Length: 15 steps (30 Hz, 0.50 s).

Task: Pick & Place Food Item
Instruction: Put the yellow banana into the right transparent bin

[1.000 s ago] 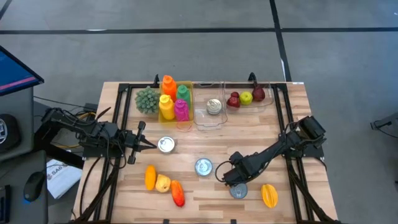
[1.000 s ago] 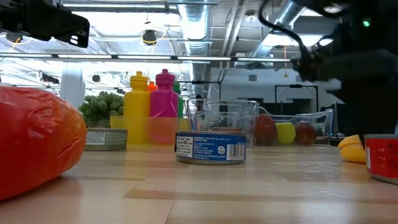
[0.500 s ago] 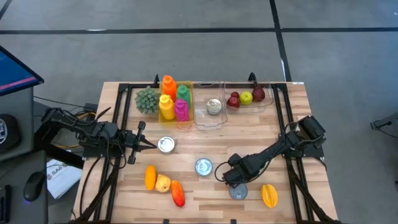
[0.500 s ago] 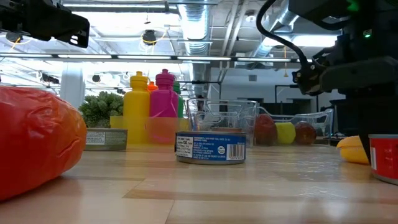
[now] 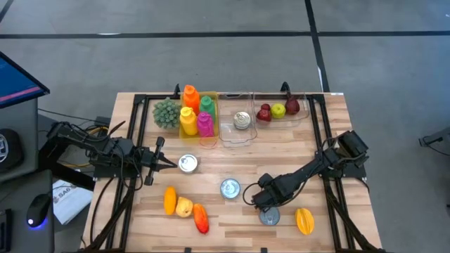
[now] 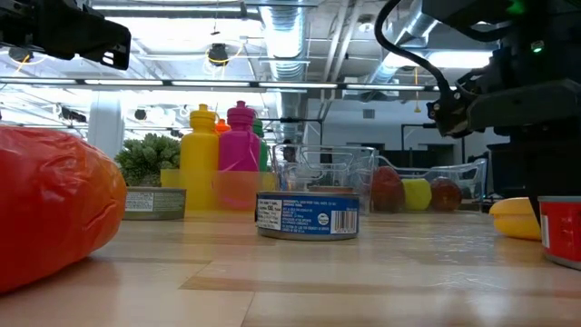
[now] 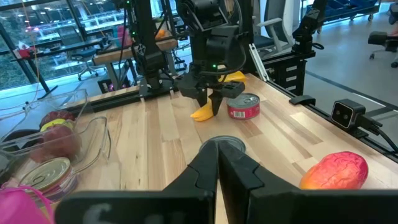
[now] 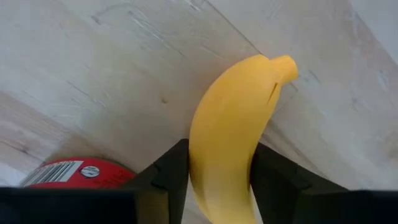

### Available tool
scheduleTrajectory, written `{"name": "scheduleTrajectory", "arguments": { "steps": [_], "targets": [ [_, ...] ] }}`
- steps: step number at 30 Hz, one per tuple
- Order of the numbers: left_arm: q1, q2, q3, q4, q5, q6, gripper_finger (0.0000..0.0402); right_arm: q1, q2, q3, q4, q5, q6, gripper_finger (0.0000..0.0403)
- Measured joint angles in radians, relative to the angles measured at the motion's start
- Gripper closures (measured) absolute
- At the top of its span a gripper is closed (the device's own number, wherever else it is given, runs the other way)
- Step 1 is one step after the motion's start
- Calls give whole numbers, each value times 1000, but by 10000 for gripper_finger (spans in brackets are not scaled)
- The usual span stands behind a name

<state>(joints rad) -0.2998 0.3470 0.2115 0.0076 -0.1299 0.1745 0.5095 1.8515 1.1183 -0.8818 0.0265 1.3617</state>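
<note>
No text can be read with certainty. A blue and white label with small print is carried on the can (image 6: 306, 221) standing mid-tabletop in the low view, but its words are too small to be made out. A red label with a white panel of fine print is seen on another can (image 8: 78, 175) in the right wrist view; its lettering is likewise illegible. A printed sheet of paper (image 5: 67, 199) lies beside the tabletop in the high view, its dark lettering too small to be read.

Right pincer (image 8: 217, 174) gripping; left pincer (image 7: 217, 168) shut.
</note>
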Motion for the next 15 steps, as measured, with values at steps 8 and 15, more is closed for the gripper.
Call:
{"name": "scheduleTrajectory", "arguments": {
  "steps": [8,15],
  "targets": [
    [0,0,0,0,0,0,399,0,0,0,0,0,0,242],
    [0,0,0,0,0,0,399,0,0,0,-1,2,0,252]
  ]
}}
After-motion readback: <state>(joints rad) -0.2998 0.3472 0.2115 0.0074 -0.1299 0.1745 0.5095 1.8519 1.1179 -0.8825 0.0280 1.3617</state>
